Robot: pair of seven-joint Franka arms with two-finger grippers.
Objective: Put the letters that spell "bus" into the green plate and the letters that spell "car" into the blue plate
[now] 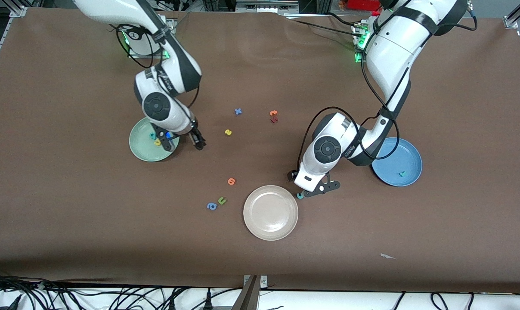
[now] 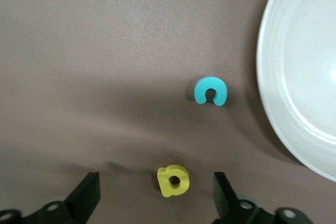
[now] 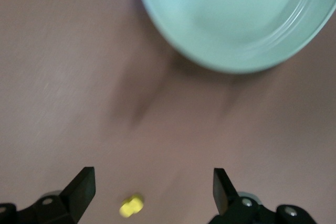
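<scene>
Left pincer (image 1: 318, 189) hangs low over the brown tabletop (image 1: 415, 224), fingers spread wide and empty. Between them in the left wrist view sits the small yellow foam "a" (image 2: 173, 180), while the little teal foam "c" (image 2: 210, 91) lies just past it, close to the round cream-white plate (image 2: 299, 77). That "a" is squarely in line with the gap, so the left arm looks set for it, and the round blue plate (image 1: 408, 153) already carries a tiny teal "r" (image 1: 401, 174). Right pincer (image 1: 187, 144) hovers by the rim of the pale mint-green plate (image 1: 139, 146), wide open, holding nothing, with the yellow "s" (image 1: 228, 132) nearby on the tabletop.
</scene>
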